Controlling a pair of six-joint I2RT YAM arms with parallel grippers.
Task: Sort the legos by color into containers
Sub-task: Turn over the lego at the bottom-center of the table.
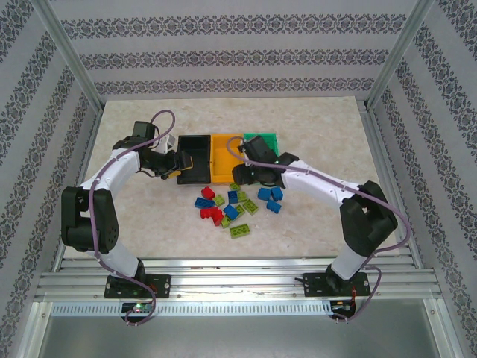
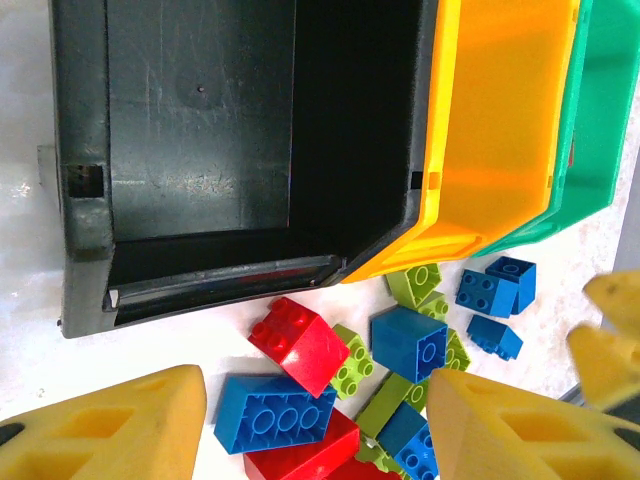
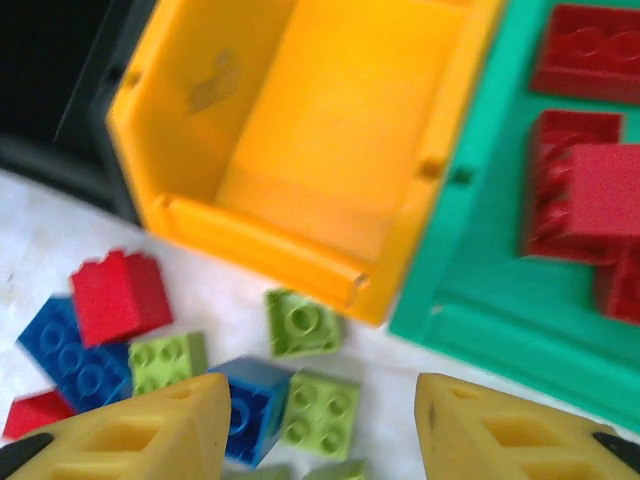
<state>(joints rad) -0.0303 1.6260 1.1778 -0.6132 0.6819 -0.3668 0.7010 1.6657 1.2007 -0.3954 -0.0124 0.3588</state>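
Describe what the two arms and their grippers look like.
The left arm and right arm have white links joined by black joints. A purplish cable loops along each. The left gripper and right gripper each carry two yellow wedge-shaped fingers with recessed pockets moulded in.

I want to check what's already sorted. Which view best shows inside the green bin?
Right wrist view: it looks down into the green bin and shows red bricks lying inside, blurred. The top external view has the bin small, partly behind the right arm. The left wrist view catches its rim and outer wall, not its floor.
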